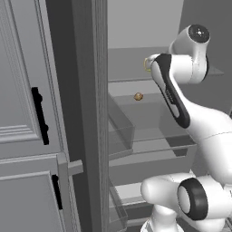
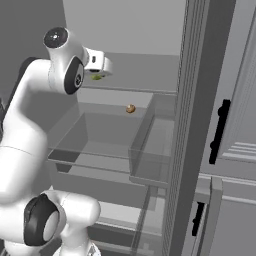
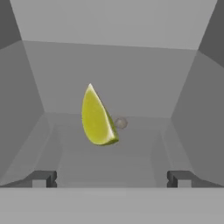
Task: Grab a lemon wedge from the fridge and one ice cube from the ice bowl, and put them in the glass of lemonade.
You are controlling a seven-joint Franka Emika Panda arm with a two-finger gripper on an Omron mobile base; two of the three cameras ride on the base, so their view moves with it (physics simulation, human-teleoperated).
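The fridge (image 1: 85, 104) stands open, and my arm reaches onto its upper shelf (image 2: 135, 91). The lemon wedge (image 3: 97, 117), bright yellow and standing on its curved side, lies on that shelf straight ahead of my gripper (image 3: 111, 179). The gripper is open, its two fingertips (image 3: 41, 178) spread wide to either side, short of the wedge and with nothing between them. From the base the lemon wedge (image 2: 96, 77) peeks out just below my hand (image 2: 97, 62), and its yellow edge (image 1: 147, 64) shows beside my forearm. The ice cube, ice bowl and glass of lemonade are out of view.
A small round brown thing (image 1: 138, 96) lies further back on the shelf below (image 2: 130, 109). Clear drawers (image 2: 105, 137) and door bins (image 1: 121, 131) sit lower. Grey panelled cabinets with black handles (image 1: 40, 115) (image 2: 220, 131) flank the fridge. The shelf's side walls (image 3: 201, 109) close in on both sides.
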